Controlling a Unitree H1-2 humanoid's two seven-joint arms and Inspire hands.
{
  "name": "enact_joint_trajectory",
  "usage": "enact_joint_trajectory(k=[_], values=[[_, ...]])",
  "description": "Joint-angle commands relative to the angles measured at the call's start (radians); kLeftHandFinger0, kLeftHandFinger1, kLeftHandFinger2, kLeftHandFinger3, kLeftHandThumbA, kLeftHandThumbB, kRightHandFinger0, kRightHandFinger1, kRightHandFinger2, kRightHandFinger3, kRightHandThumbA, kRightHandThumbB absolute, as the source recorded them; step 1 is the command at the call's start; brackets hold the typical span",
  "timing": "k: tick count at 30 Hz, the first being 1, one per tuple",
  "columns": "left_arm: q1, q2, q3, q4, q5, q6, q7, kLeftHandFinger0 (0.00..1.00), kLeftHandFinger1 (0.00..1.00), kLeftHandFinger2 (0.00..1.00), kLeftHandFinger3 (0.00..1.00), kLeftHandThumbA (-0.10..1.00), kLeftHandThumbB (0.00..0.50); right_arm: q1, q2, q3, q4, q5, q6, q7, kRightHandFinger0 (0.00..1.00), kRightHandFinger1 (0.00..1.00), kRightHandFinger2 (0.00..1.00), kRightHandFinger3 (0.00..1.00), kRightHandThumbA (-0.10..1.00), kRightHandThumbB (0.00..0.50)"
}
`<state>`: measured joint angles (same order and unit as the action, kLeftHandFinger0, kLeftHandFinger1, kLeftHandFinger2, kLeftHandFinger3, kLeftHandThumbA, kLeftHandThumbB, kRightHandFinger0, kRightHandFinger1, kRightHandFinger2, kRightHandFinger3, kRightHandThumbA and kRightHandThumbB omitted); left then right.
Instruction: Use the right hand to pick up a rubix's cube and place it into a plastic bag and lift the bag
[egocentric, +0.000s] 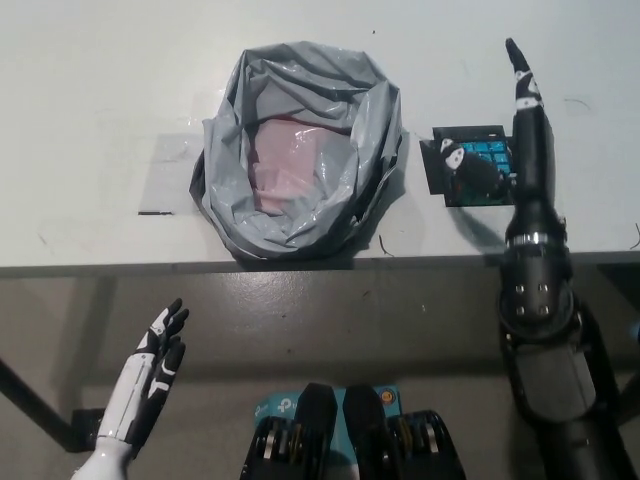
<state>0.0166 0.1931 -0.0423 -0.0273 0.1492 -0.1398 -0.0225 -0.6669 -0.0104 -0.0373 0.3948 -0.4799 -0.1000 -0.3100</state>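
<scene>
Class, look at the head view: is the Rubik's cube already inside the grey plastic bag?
No: the cube sits on its black mat beside the bag, partly under the black right hand.

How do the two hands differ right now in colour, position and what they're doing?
The left hand is white and hangs below the table edge at lower left, open, near nothing. The right hand is black and reaches over the table, spread above the cube and partly covering it, with one finger pointing past it. It does not look closed on the cube yet. Neither hand touches the bag.
</scene>
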Motion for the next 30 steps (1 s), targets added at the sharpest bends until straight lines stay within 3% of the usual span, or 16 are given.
enact_joint_trajectory(k=[1, 7, 20, 30], values=[[-0.010, 0.001, -0.003, -0.022, 0.008, -0.042, -0.003, 1.00, 1.00, 1.00, 1.00, 1.00, 0.138, -0.107, -0.014, -0.010, 0.088, -0.012, 0.051, -0.087, 1.00, 1.00, 1.00, 1.00, 0.84, 0.473], [-0.014, 0.003, -0.002, -0.020, 0.016, -0.042, -0.002, 1.00, 1.00, 1.00, 1.00, 1.00, 0.138, -0.167, -0.036, -0.009, 0.216, 0.001, 0.045, -0.137, 1.00, 1.00, 1.00, 1.00, 0.80, 0.451], [-0.004, -0.001, -0.003, -0.024, 0.020, -0.041, -0.001, 1.00, 1.00, 1.00, 1.00, 1.00, 0.124, -0.180, -0.042, 0.006, 0.366, 0.044, 0.041, -0.158, 1.00, 1.00, 1.00, 1.00, 0.80, 0.467], [-0.008, -0.004, -0.004, -0.026, 0.019, -0.039, -0.003, 1.00, 1.00, 1.00, 1.00, 1.00, 0.129, -0.183, -0.031, 0.017, 0.419, 0.082, 0.064, -0.127, 1.00, 1.00, 1.00, 1.00, 0.89, 0.488]])
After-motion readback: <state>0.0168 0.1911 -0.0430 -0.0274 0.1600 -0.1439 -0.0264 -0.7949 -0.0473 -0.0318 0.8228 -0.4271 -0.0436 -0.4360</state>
